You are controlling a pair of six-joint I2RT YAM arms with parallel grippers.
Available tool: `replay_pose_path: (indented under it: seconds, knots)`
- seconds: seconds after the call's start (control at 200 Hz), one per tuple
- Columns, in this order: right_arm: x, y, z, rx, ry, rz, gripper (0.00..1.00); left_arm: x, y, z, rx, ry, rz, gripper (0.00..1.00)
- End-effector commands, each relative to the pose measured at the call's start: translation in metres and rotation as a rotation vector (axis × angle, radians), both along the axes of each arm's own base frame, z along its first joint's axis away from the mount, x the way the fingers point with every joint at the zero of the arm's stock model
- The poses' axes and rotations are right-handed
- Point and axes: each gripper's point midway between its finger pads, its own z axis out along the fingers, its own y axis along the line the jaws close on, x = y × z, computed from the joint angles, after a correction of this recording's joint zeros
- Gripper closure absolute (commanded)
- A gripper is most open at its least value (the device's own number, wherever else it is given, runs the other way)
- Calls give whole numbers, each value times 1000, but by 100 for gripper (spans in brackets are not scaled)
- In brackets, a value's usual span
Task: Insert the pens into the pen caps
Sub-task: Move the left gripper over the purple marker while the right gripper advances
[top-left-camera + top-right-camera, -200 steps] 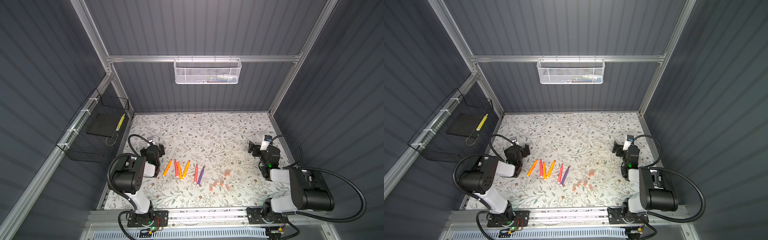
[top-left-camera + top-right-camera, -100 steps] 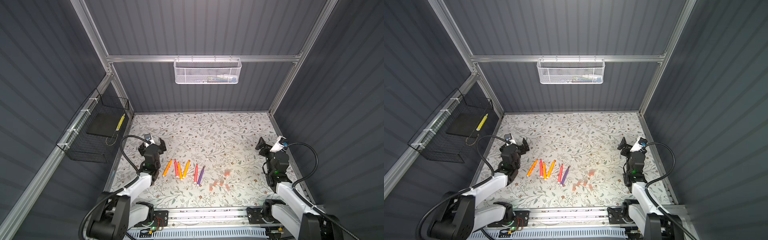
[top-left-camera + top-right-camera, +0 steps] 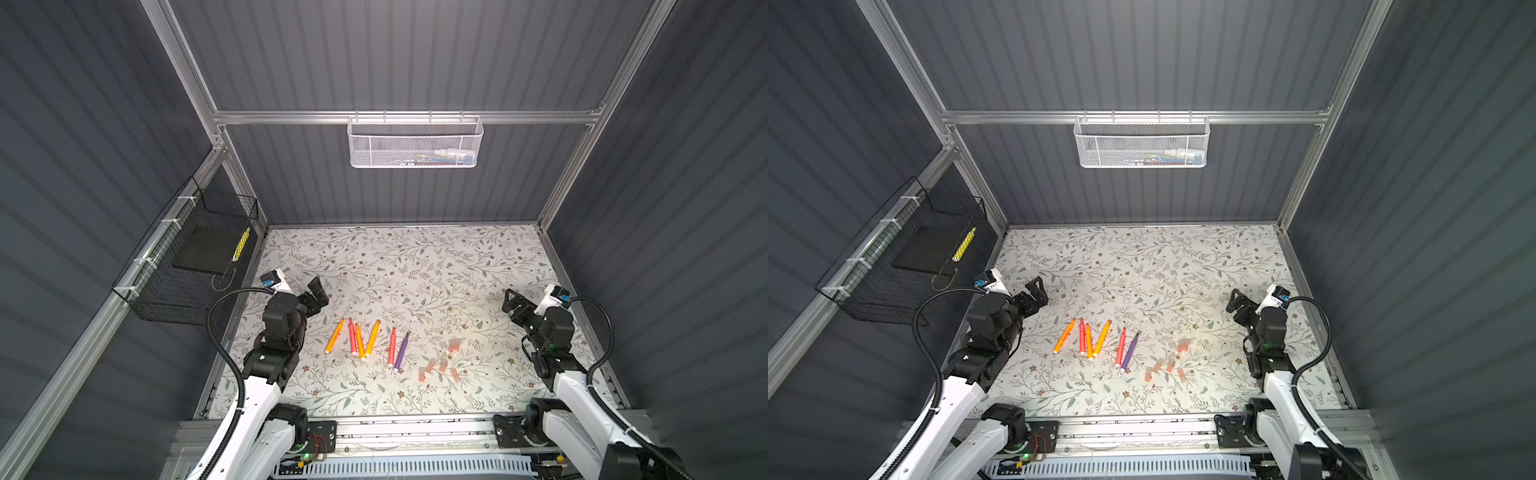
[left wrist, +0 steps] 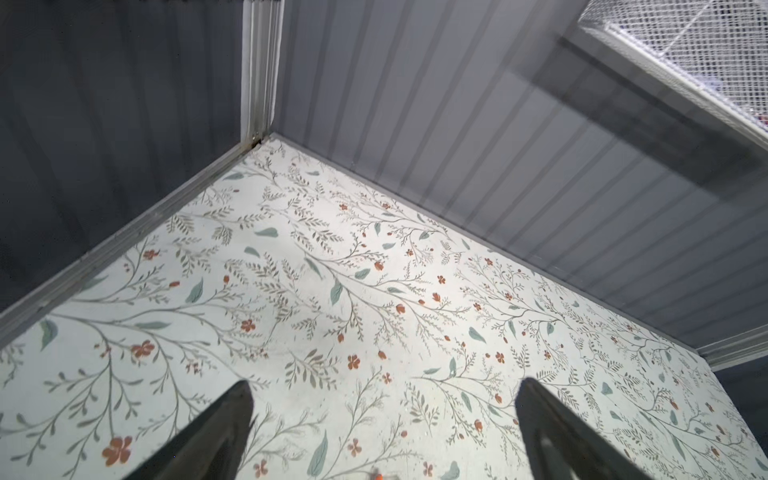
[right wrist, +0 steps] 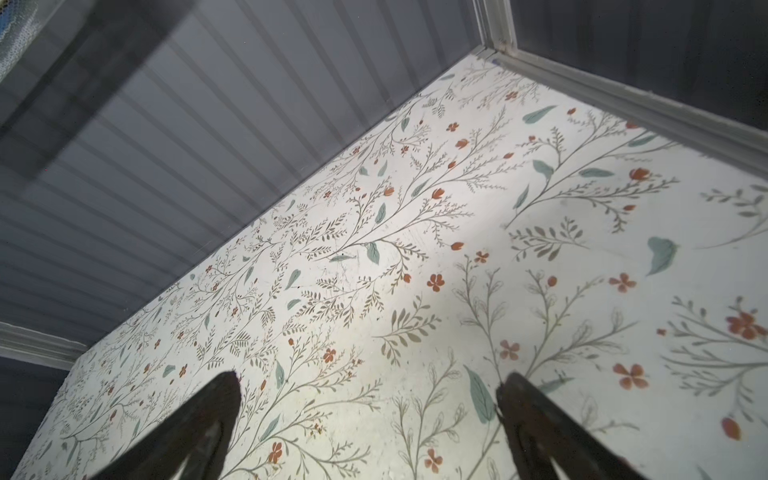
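Six pens lie side by side on the floral table in both top views: three orange [image 3: 334,336] [image 3: 1101,337], two pink-red [image 3: 392,346] [image 3: 1081,336] and one purple [image 3: 401,351] [image 3: 1130,348]. Several pale pinkish pen caps [image 3: 432,363] [image 3: 1182,345] lie loose to their right. My left gripper [image 3: 318,293] [image 3: 1038,291] hovers open, behind and left of the pens. My right gripper [image 3: 513,301] [image 3: 1237,301] hovers open, right of and behind the caps. In both wrist views the left gripper [image 4: 384,388] and right gripper [image 5: 369,381] hold nothing, with only table between the jaws.
A white mesh basket [image 3: 415,143] hangs on the back wall. A black wire basket [image 3: 195,257] on the left wall holds a yellow patterned stick [image 3: 241,245]. Grey walls close in the table [image 3: 415,266] on three sides; a metal rail runs along the front.
Both arms have unfolded from a tucked pose and lifted their grippers over the table's sides. The grippers stay open. Pens and caps have not moved.
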Motion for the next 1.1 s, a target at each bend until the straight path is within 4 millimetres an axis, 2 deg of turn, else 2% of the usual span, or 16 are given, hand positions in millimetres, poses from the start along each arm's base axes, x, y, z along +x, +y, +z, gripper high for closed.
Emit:
replay_pose_path:
  seconds: [0.0,0.085,0.145,0.27,0.47,0.6,0.835,0.995,1.095]
  knots:
    - [8,16,14,32,-77,94,1,-10,-6,-2,-53,14,-37,1]
    - [16,19,10,35,-37,107,1,-14,-27,7,-52,-19,-171,1]
    - [21,21,8,40,-13,120,1,-16,-34,5,-73,17,-204,0]
    - [24,26,6,38,-2,145,1,-16,-53,-12,-94,156,-299,6]
    - [20,30,8,1,-11,141,4,-24,-100,-46,-149,282,-471,17]
    - [23,37,8,-30,2,153,10,-38,-122,-67,-127,342,-531,25]
    - [28,51,9,-115,34,161,18,-79,-184,-108,43,448,-654,30]
    - [28,56,8,-160,46,156,25,-103,-221,-138,137,507,-735,39]
    - [29,61,8,-178,50,164,28,-115,-244,-149,204,521,-794,42]
